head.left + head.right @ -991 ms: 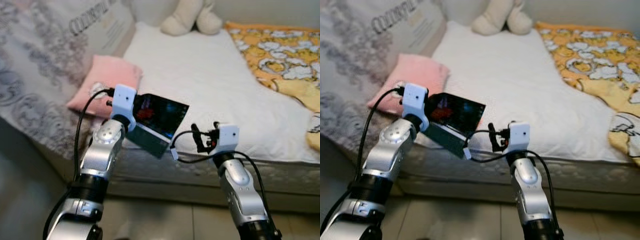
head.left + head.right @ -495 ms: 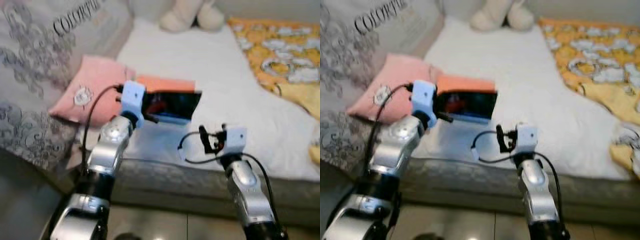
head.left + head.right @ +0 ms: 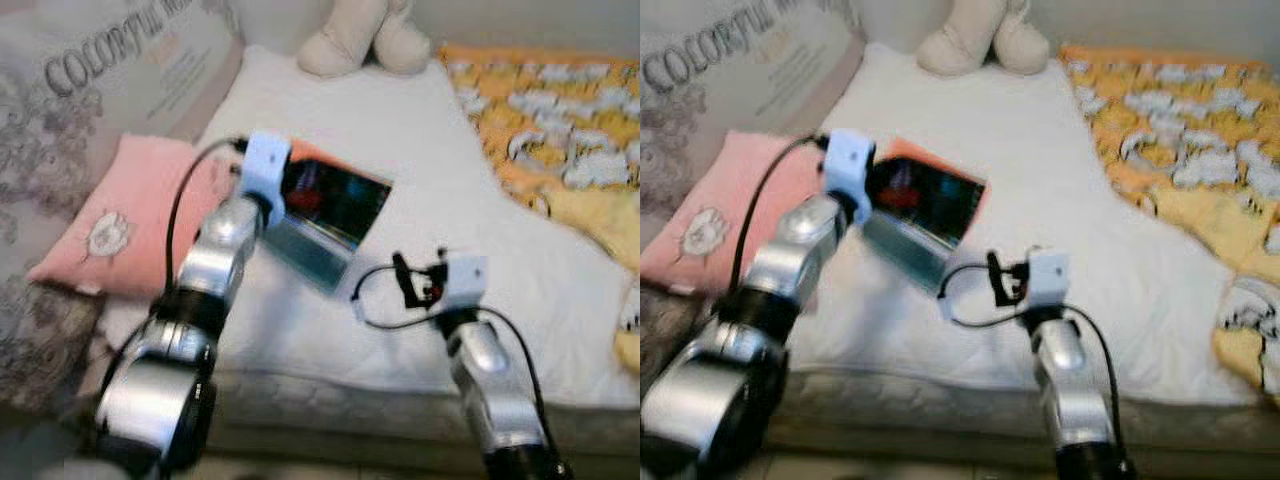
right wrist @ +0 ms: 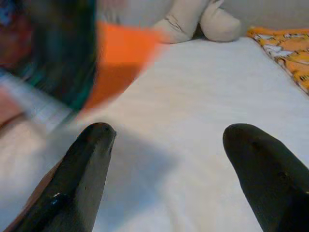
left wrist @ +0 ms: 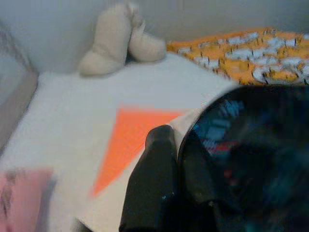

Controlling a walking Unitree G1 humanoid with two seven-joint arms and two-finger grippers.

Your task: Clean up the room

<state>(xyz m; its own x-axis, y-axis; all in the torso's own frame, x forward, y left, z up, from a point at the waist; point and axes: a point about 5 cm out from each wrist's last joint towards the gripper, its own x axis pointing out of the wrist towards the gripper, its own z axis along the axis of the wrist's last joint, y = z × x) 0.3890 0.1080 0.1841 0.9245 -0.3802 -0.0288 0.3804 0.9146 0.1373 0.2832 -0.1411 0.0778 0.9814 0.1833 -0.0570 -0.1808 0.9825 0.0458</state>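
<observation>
A book (image 3: pixel 338 208) with a dark glossy cover and an orange back hangs tilted just above the white mattress (image 3: pixel 430 150). My left gripper (image 3: pixel 292 198) is shut on the book's edge; in the left wrist view its black fingers (image 5: pixel 159 179) pinch the book (image 5: pixel 251 145) at the corner. My right gripper (image 3: pixel 405 282) is lower and to the right of the book, over the mattress near its front edge. It is open, with its two fingers (image 4: pixel 91 159) spread wide and nothing between them.
A pink pillow (image 3: pixel 110 225) lies left of the book, with a large grey printed cushion (image 3: pixel 100 70) behind it. A beige plush toy (image 3: pixel 362 40) sits at the head of the bed. An orange-yellow patterned blanket (image 3: pixel 565 130) covers the right side.
The camera has shifted closer over the bed. My left arm has reached farther across the mattress with the book, which is tilted again. The right gripper stays open.
</observation>
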